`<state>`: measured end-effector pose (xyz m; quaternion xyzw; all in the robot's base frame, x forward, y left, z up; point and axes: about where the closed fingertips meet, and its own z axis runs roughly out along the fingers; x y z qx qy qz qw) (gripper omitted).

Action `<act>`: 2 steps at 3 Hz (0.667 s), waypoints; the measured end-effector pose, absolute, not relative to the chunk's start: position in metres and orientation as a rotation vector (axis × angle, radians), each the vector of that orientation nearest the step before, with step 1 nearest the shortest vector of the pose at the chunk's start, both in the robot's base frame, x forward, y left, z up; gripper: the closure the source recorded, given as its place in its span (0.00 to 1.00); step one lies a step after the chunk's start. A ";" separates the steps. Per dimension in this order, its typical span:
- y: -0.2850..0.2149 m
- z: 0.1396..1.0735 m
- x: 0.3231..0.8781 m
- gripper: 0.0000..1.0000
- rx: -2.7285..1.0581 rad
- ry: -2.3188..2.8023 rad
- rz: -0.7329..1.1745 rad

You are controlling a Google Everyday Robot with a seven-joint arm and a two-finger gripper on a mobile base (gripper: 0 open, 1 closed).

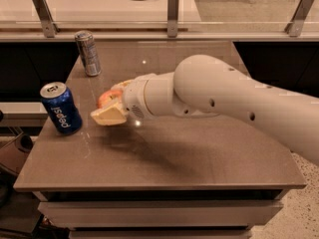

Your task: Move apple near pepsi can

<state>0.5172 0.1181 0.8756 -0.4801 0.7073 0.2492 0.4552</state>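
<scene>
From where I stand, the job looks mostly done but not finished. The white arm's gripper reaches in from the right, its cream jaws closed around the small round red-orange apple. The shadow beneath suggests the apple hangs just above the brown stone-topped bench. It sits a little right of the blue pepsi can, near it but not touching. What's left, I'd say, is lowering the apple and letting go.

The apple is round, so it has no real long axis, and the jaws hide its stem. The pepsi can stands upright, lettering running up its side. A slim silver-grey can stands farther back.
</scene>
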 end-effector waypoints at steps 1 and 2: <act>0.129 0.864 0.512 1.00 -1.163 1.725 0.627; 0.134 0.848 0.512 1.00 -1.153 1.721 0.614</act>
